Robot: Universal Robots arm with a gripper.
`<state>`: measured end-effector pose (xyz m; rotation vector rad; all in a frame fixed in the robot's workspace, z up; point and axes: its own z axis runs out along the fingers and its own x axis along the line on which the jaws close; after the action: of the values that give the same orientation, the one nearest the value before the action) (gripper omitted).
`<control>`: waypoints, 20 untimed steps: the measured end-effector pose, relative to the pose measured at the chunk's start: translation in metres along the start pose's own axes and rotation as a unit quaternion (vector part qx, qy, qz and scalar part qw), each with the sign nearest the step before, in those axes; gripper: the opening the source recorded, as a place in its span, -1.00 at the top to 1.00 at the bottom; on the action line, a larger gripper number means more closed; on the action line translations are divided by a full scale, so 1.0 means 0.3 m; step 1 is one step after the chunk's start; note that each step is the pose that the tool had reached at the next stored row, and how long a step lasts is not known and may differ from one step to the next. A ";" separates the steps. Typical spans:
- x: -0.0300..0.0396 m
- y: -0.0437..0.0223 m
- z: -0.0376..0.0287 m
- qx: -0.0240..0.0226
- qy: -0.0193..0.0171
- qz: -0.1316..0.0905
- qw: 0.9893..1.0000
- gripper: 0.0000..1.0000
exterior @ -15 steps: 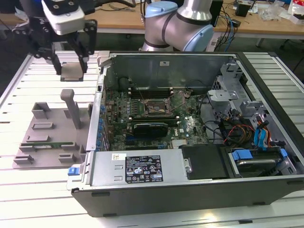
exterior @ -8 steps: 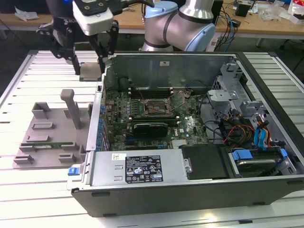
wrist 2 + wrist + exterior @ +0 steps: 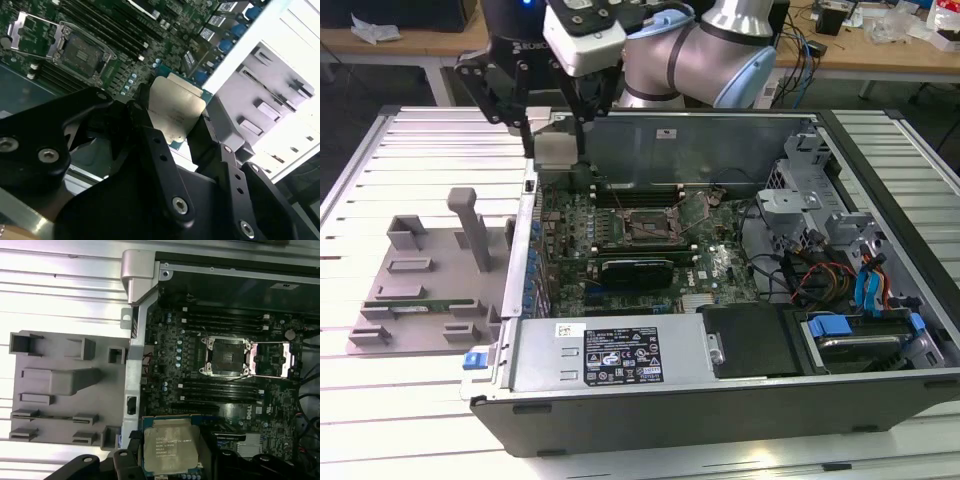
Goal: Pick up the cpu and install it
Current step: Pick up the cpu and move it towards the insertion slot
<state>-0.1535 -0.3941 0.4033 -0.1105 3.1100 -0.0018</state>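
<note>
Silver-grey and flat, the cpu [image 3: 176, 107] is pinched by its edges in the gripper [image 3: 175, 127] and held in the air. It hangs over the far corner of the case [image 3: 670, 415], on the exterior view's left. It touches nothing but the fingers [image 3: 150, 140]. The jaws are narrowed to the chip's width, with one black finger against each of two opposite sides. In both wrist views the metal top faces the camera.

I judge the step in hand to be the carry to the socket [image 3: 225, 356]. The socket lies open near the middle of the board [image 3: 162, 365], its load plate [image 3: 272, 360] swung aside — well apart from the chip.

To do this well:
- Keep the chip level and the motion slow, since a grip on thin rims could let it tip or slip if the wrist jolts.
- Square the chip to the socket while it is high above the board. The contacts down there would likely bend under a chip that arrives skewed or gets dragged across them.
- Check orientation too — I cannot tell whether the chip's corner mark matches the socket.
- Keep the fingers clear of the case wall on the way in.

Beside the case, the grey fixture [image 3: 430, 270] with a green memory stick [image 3: 410, 305] in it looks to be out of the path
</note>
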 end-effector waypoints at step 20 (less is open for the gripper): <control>-0.214 -0.006 0.068 0.000 0.001 0.000 1.000 -0.08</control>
<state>-0.0886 -0.3914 0.3847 -0.1104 3.1111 -0.0025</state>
